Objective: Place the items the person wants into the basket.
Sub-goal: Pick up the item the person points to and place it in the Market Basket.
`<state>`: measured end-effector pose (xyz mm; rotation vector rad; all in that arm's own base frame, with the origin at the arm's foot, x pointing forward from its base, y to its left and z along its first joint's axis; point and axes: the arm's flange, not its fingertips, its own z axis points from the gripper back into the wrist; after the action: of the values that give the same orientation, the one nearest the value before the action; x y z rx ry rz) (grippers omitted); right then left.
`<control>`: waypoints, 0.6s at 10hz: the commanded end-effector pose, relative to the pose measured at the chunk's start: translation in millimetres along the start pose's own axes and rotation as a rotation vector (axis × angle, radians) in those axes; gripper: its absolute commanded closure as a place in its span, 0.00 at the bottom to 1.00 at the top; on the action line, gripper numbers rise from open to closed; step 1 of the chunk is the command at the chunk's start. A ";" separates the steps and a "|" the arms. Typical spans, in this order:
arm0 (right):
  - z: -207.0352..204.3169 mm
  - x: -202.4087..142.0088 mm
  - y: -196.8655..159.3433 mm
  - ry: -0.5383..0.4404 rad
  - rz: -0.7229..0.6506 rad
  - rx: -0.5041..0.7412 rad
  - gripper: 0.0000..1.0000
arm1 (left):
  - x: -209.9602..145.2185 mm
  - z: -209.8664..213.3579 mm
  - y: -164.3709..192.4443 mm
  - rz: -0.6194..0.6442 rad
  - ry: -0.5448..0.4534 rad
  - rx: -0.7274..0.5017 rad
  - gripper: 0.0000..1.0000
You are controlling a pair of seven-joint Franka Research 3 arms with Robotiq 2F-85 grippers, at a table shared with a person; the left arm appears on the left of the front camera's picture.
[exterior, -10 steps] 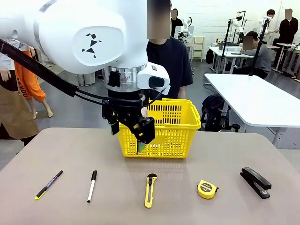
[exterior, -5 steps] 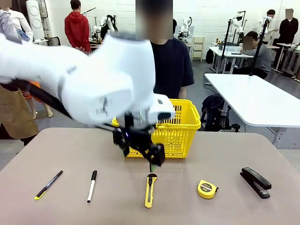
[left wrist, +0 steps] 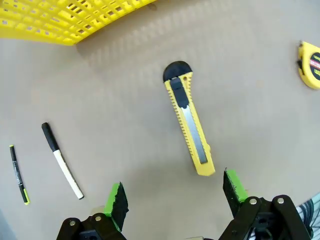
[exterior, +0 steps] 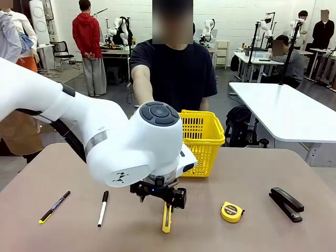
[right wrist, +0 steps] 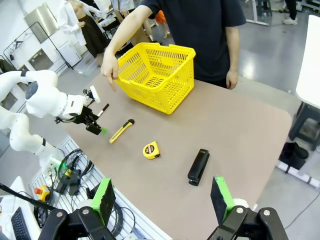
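Beneath the left gripper point(left wrist: 175, 197), lengthwise in the gap between its two spread, green-padded fingers point(left wrist: 116, 205), lay the utility knife point(left wrist: 189, 125). It was a slim yellow plastic body with ribbed edges, a grey metal strip along its middle, a black slider and a rounded black end cap. Both pads stood clear of it and held nothing. The knife's plain yellow end lay nearest the fingertips and its capped end farthest from them.

To the gripper's left rested the marker point(left wrist: 62, 161), a white cylindrical barrel with a black cap. Farther out on that side lay a thin black pen point(left wrist: 18, 175) with a yellow tip. To the gripper's right lay a round yellow tape measure point(left wrist: 311, 57) and, well beyond that, the stapler point(exterior: 286, 204), a long black wedge.

Past the gripper, toward the person point(exterior: 176, 73), stood the basket point(exterior: 202, 139), rectangular and of yellow plastic with lattice walls. The person's hand point(right wrist: 109, 75) hung beside the basket's corner, forefinger pointing down at the table point(exterior: 262, 173), a smooth, matte, grey-brown surface.

The right gripper point(right wrist: 161, 197) hung high above the table with its jaws wide apart and empty, the stapler well below and ahead of it.
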<state>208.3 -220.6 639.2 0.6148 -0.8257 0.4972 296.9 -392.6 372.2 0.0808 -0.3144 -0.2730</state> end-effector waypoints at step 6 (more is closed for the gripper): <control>-0.1 2.0 -0.2 -0.019 0.010 0.020 0.00 | 35.5 -43.9 -17.7 0.087 0.032 -0.130 0.00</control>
<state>208.5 -220.6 639.0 0.6151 -0.8246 0.4975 336.2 -410.7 342.6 -0.0180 -0.2628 -0.2217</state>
